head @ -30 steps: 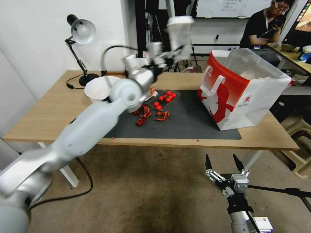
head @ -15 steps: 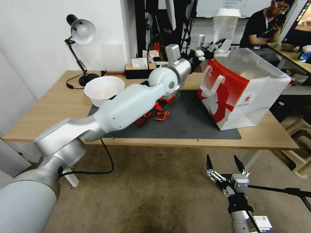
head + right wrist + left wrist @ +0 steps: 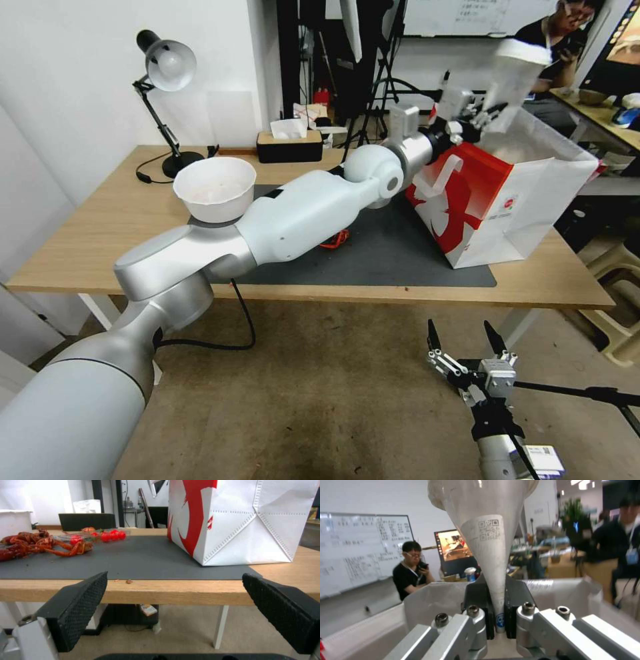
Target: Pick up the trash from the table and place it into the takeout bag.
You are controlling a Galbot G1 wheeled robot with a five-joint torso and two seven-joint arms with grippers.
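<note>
The left gripper (image 3: pixel 485 115) pinches a crumpled clear plastic cup (image 3: pixel 512 73) flat between its dark fingers (image 3: pixel 513 597), above the open mouth of the red-and-white paper takeout bag (image 3: pixel 497 193) standing at the table's (image 3: pixel 100 227) right end. The right gripper (image 3: pixel 465 341) is held level in front of the table edge, ribbed pads (image 3: pixel 78 605) spread wide, empty

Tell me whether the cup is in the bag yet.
Not yet. The left hand holds the cup tilted above the bag opening.
</note>
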